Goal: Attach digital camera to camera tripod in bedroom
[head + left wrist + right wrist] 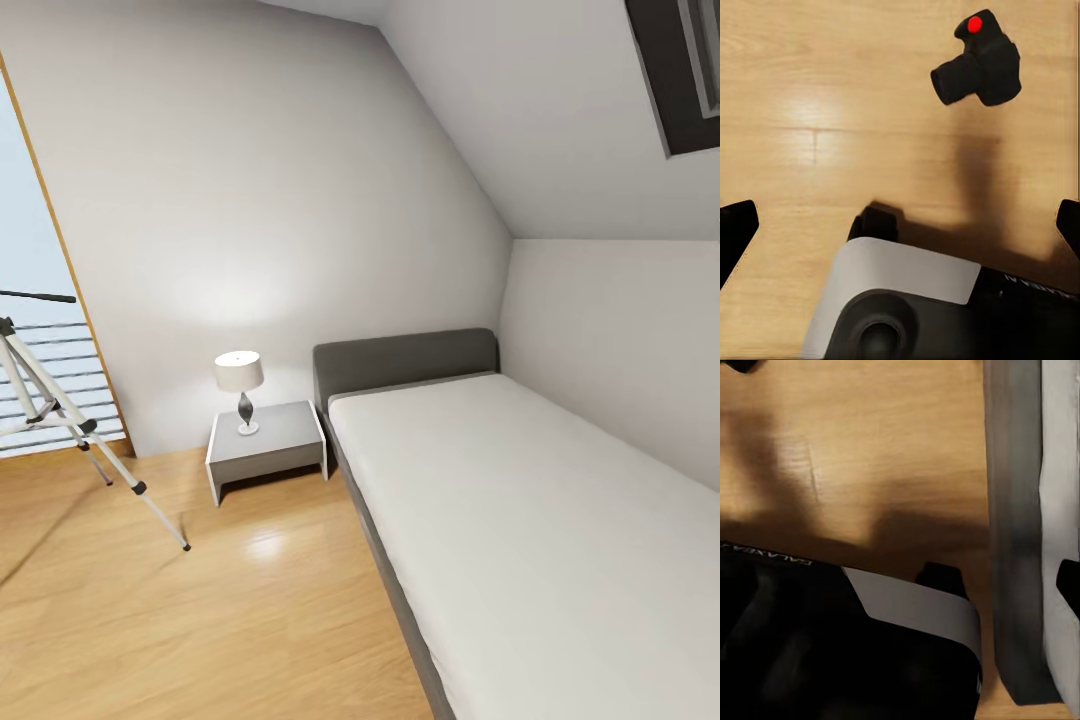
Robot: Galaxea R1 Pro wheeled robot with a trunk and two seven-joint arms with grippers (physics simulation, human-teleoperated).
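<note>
Bedroom ahead in my head cam: grey walls, sloped ceiling, wood floor [230, 620]. Tripod [60, 420] stands at far left by the window [40, 300], partly cut off by the frame edge; I see 2 silver legs w/ black joints, both feet down on the floor, and the black pan handle sticking out level above. Bed [540, 540] w/ white mattress and grey headboard runs along the right side. Between tripod and bed sits a small grey nightstand [268, 450] against the wall, w/ a white-shade lamp [240, 385] on top.

Left wrist cam looks down at the floor: camera [979, 64] lies there on the wood, lens pointing sideways, red button visible, nothing touching it. Left pincer [900, 225] is spread wide, tips at opposite frame edges, holding nothing; camera sits well beyond the tips. Robot base [907, 300] shows below.

Right wrist cam: floor, robot base, and the bed's grey side w/ mattress edge. Only 1 dark tip of the right pincer [1069, 585] shows at the edge, so can't tell if it's spread or pressed together.
</note>
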